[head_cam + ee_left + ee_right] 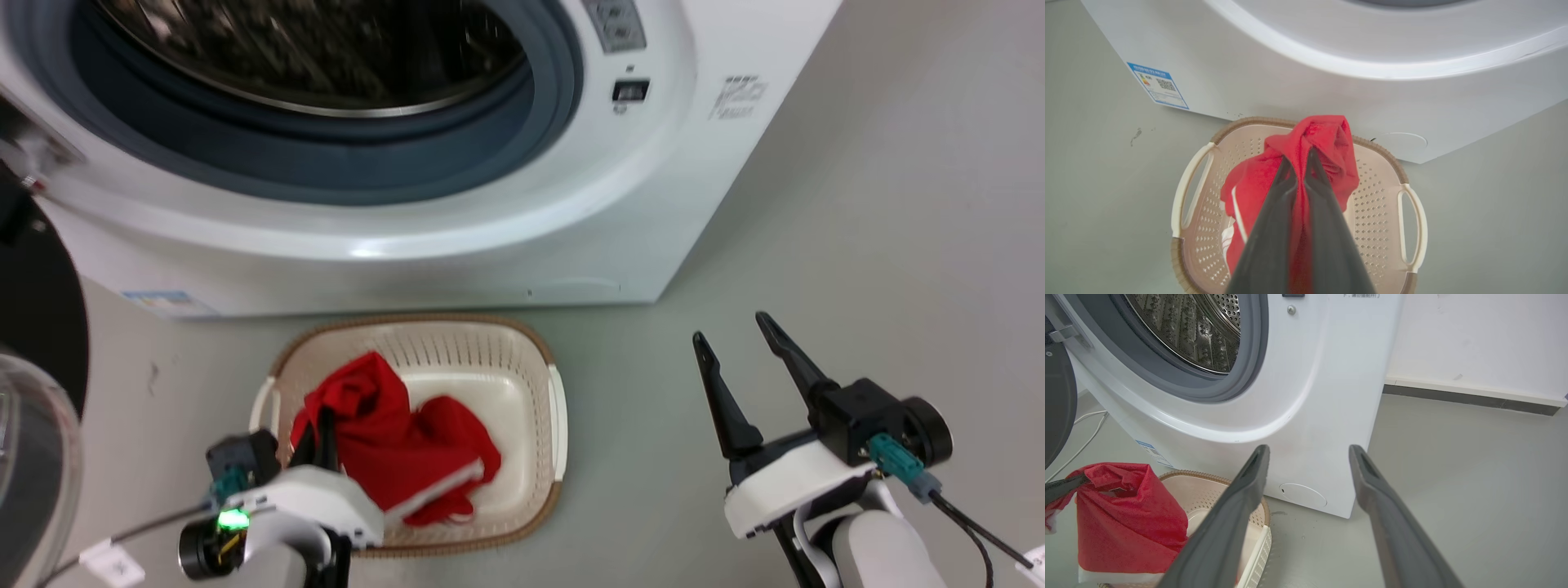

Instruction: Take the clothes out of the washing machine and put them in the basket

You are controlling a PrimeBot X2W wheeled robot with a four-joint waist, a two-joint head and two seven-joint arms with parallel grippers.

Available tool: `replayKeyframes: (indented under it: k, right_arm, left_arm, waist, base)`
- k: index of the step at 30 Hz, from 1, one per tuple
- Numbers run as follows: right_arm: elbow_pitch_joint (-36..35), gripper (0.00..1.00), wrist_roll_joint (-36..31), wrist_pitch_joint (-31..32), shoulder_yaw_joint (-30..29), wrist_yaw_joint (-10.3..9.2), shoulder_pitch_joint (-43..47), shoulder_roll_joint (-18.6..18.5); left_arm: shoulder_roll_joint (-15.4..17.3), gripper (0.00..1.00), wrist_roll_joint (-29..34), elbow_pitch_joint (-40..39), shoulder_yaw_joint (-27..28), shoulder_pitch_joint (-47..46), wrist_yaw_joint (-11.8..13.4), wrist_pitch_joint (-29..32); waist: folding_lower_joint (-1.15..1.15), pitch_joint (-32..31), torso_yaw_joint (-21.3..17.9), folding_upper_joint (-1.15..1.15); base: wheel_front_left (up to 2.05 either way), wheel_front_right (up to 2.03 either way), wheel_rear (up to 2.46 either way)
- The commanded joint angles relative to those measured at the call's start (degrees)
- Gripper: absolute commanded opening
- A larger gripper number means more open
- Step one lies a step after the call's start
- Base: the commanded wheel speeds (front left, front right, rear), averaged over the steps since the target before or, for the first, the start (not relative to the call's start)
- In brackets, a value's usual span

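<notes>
Drop-off step, I judge: left pincer (1299, 157) grips red clothes (1327, 134) over the basket (1372, 196), right pincer (728, 327) wide, empty; next, release.

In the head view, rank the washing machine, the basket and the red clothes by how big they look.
1. washing machine
2. basket
3. red clothes

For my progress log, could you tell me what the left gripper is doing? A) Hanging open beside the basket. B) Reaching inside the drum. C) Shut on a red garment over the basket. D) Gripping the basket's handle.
C: the left gripper has its fingers closed on the red garment, which hangs over the basket.
</notes>
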Motion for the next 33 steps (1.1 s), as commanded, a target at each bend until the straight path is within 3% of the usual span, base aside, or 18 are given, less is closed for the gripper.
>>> replayKeyframes:
  k: [1, 6, 15, 24, 25, 26, 27, 33]
  right_arm:
    - [-0.3, 1.00, -0.2, -0.2, 0.2, -0.04, -1.3, 0.0]
    - [-0.6, 1.00, -0.3, -0.8, 1.3, -0.04, -4.4, 0.0]
    - [0.4, 1.00, 1.1, -2.3, 3.7, -0.04, -8.3, 0.0]
    - [2.8, 1.00, 1.8, -3.9, 4.0, -0.04, -9.5, 0.0]
    - [3.2, 1.00, 1.4, -4.0, 3.8, -0.04, -9.5, 0.0]
    - [3.5, 1.00, 1.0, -4.2, 3.5, -0.04, -9.7, 0.0]
    - [3.9, 1.00, 0.8, -4.3, 3.3, -0.04, -9.7, 0.0]
    - [6.2, 1.00, 0.4, -4.5, 2.9, -0.04, -8.1, 0.0]
  left_arm:
    - [-0.2, 0.00, -0.2, 3.2, 0.4, -3.1, -0.5, -0.3]
    - [-0.4, 0.00, -0.3, 12.7, 3.1, -12.3, -1.4, -0.4]
    - [0.9, 0.00, -0.5, 24.4, 7.8, -21.7, -0.5, -0.3]
    - [1.0, 0.00, -1.9, 30.0, 12.3, -23.4, -0.9, -0.4]
    - [1.0, 0.28, -1.5, 30.6, 12.2, -23.1, -0.8, -0.4]
    - [0.9, 0.73, -0.9, 30.9, 11.8, -22.8, -0.8, -0.4]
    - [0.8, 1.00, -0.7, 31.3, 11.7, -22.3, -0.9, -0.4]
    - [-0.7, 1.00, -2.0, 30.6, 14.8, -16.6, -2.0, -0.4]
  waist:
    - [0.00, 4.9, -0.5, 0.00]
    - [0.00, 10.9, -2.0, 0.00]
    - [0.00, 19.4, -6.5, 0.00]
    - [0.00, 21.0, -8.1, 0.00]
    - [0.00, 20.5, -7.9, 0.00]
    - [0.00, 19.9, -7.6, 0.00]
    - [0.00, 19.0, -7.3, 0.00]
    - [0.00, 10.7, -5.5, 0.00]
  base:
    - [0.00, 0.00, 0.00]
    - [0.00, 0.00, 0.00]
    - [0.00, 0.00, 0.00]
    - [0.00, 0.00, 0.00]
    - [0.00, 0.00, 0.00]
    - [0.00, 0.00, 0.00]
    - [0.00, 0.00, 0.00]
    - [0.00, 0.00, 0.00]
